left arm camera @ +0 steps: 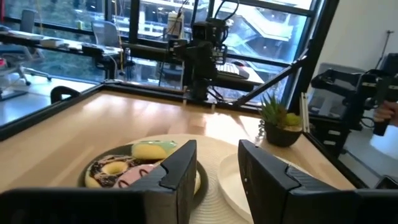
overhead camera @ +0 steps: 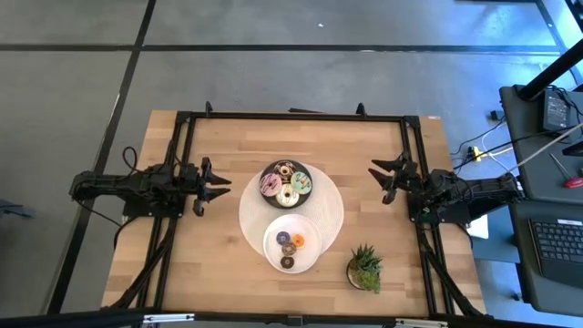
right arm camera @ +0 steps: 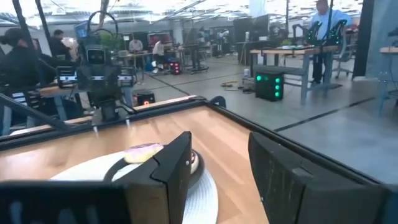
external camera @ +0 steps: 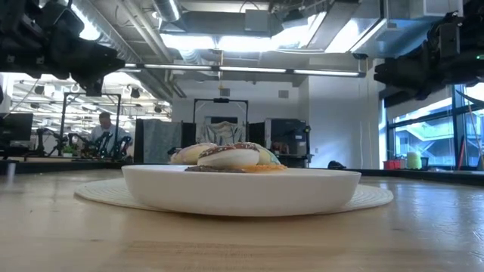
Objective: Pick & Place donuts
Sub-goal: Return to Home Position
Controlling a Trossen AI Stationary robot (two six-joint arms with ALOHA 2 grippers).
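Four larger donuts, brown (overhead camera: 285,169), pink (overhead camera: 271,185), white (overhead camera: 289,195) and green (overhead camera: 301,183), lie on a dark plate (overhead camera: 308,171). Four minis, one purple (overhead camera: 284,239), one orange (overhead camera: 299,240) and two brown (overhead camera: 288,261), lie on a white plate (overhead camera: 271,253) nearer the table's near edge. My left gripper (overhead camera: 219,185) hovers open to the left of the dark plate, its fingers pointing at it; the left wrist view shows the donuts (left arm camera: 124,169) just ahead. My right gripper (overhead camera: 381,180) is open to the right of the plates, and the pink donut (right arm camera: 144,151) shows ahead of it.
Both plates sit on a round white placemat (overhead camera: 332,205) in the middle of the wooden table. A small potted plant (overhead camera: 365,269) stands near the near right corner. A dark frame (overhead camera: 291,116) runs along the far and side edges. People are in the room beyond.
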